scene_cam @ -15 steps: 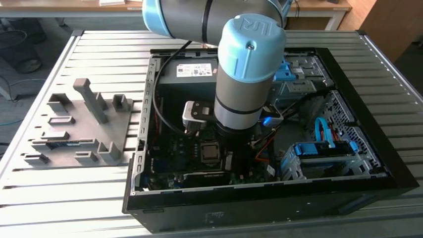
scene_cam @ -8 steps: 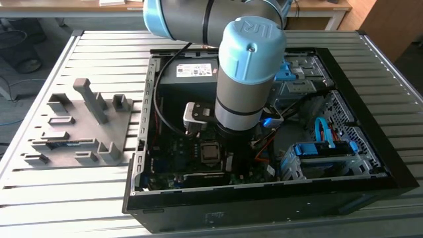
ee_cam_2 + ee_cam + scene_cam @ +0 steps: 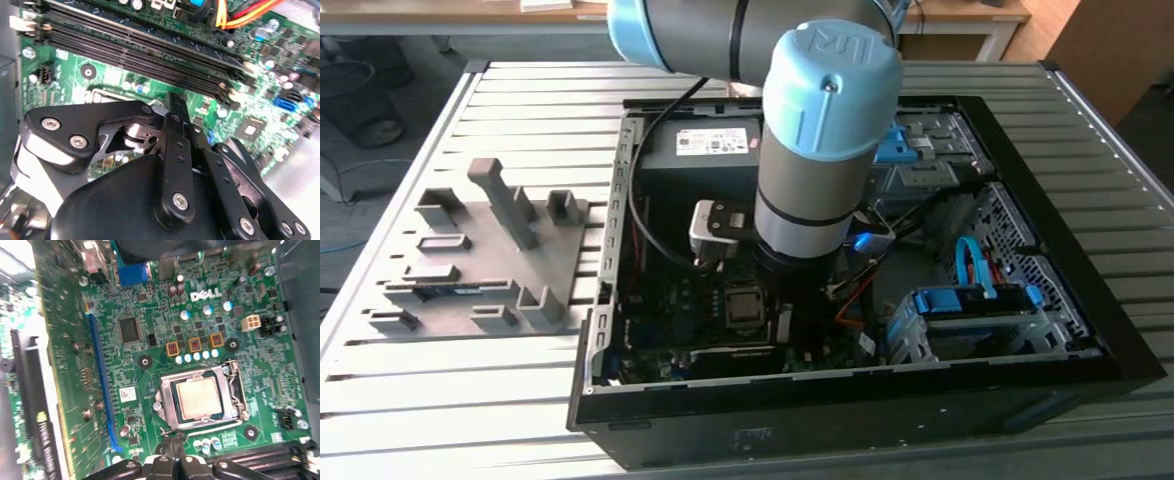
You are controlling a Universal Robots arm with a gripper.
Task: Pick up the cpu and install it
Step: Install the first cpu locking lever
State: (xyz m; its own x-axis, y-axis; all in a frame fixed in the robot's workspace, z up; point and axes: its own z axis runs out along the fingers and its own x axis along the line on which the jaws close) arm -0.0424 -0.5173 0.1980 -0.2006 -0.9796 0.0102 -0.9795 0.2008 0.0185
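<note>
The cpu already sat in the socket; the gripper, fingers together and empty, hovered beside it — any pressing wanted a square, gentle touch.

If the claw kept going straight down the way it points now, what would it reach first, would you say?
Probably the green motherboard, just beside the socket holding the cpu; the claw hangs near the socket frame's edge, though depth is unclear.

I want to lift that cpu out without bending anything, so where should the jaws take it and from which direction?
Judging by the first wrist view, the cpu lies flat inside the socket frame, only its silvery top exposed. Probably come straight down from above and pinch two opposite edges of the lid; the frame blocks any sideways approach.
</note>
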